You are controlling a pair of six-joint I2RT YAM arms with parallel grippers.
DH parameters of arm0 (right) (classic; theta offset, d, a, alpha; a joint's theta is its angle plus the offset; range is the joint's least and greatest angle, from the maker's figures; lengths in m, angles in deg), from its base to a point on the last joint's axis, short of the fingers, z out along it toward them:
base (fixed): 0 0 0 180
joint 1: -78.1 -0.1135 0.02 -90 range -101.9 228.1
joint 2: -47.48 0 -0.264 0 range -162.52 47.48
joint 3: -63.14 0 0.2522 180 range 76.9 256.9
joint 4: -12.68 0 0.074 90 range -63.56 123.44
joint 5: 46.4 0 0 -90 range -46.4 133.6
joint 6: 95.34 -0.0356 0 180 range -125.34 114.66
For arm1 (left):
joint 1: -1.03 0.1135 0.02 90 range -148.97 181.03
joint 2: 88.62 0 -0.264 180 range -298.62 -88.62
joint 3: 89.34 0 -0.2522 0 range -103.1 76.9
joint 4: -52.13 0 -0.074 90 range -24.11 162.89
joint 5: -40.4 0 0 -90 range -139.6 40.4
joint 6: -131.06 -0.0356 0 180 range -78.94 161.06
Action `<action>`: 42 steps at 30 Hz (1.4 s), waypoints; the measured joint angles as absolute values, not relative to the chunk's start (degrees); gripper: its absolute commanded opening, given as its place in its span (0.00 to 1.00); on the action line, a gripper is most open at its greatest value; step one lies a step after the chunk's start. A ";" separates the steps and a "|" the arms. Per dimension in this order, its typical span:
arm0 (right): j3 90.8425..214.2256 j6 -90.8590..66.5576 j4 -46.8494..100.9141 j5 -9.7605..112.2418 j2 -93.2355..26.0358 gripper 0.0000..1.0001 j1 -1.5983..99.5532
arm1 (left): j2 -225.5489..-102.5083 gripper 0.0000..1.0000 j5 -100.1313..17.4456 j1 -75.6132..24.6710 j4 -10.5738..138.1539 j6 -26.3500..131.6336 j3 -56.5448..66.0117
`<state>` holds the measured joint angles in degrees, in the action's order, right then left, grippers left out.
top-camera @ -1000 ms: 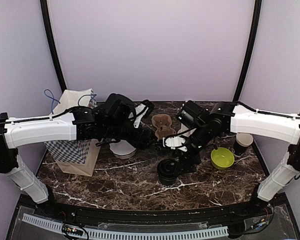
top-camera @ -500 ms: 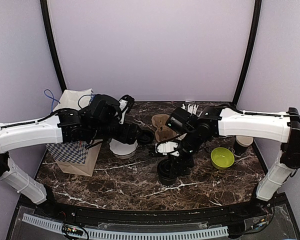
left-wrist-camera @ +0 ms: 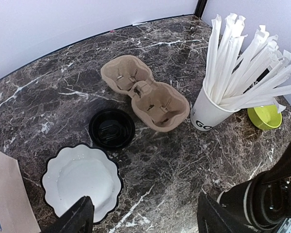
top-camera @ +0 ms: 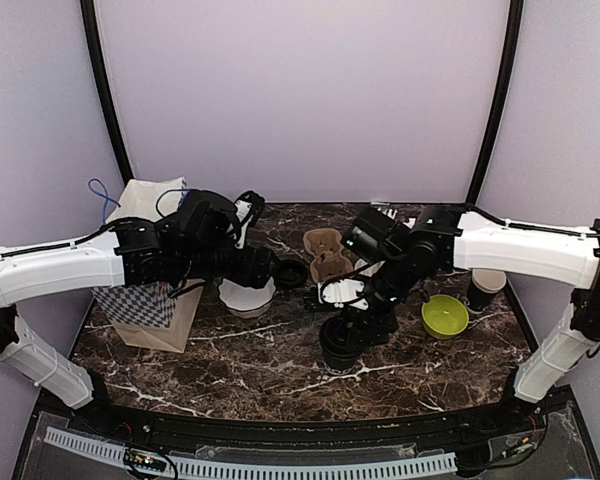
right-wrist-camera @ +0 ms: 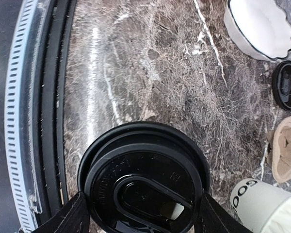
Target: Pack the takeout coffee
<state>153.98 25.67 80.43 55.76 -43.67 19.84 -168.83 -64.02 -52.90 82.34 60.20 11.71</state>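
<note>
The packing is at an early stage, by my reading. One lidded cup stands on the table at about 6 o'clock from the cardboard carrier, and both wells of that carrier are empty. The other cup sits uncovered at the table's 3 o'clock edge, just past the green bowl. A loose lid lies flat at roughly 7 o'clock from the carrier, just beside the white scalloped plate. Left to do, as I judge it: cap the second cup, seat both cups in the carrier, and perhaps move the lot to the paper bag at 9 o'clock.

The lidded cup is black and upright. Its glossy plastic lid is seated all round as far as the wrist view shows, with a raised oval and a small sip opening. The uncovered cup is black outside and white inside.

The right hand straddles the lidded cup, one finger at each side of the lid's rim; the fingers already press on it. The left hand hangs spread above the table near the plate, with nothing between its fingers. The cup of straws stands at 3 o'clock from the carrier.
</note>
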 measured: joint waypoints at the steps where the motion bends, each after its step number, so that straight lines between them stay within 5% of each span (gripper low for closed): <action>1: 152.89 26.28 80.85 56.05 -41.40 0.60 19.84 | -168.67 0.75 -64.04 -52.64 82.32 60.20 11.71; 22: 136.86 30.41 88.15 57.73 -16.53 0.57 43.36 | -171.49 0.75 -62.82 -47.09 82.73 57.92 7.34; 34: 150.02 34.61 88.30 63.96 -28.37 0.58 73.39 | -172.02 0.74 -60.65 -47.07 82.30 57.82 7.50; 42: 154.77 32.71 87.67 67.33 -34.25 0.59 76.02 | -169.98 0.75 -60.52 -46.96 82.28 57.79 10.75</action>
<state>154.77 32.71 87.67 67.33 -34.25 76.02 -169.98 -60.52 -46.96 82.28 57.79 10.75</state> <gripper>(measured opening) 0.680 0.745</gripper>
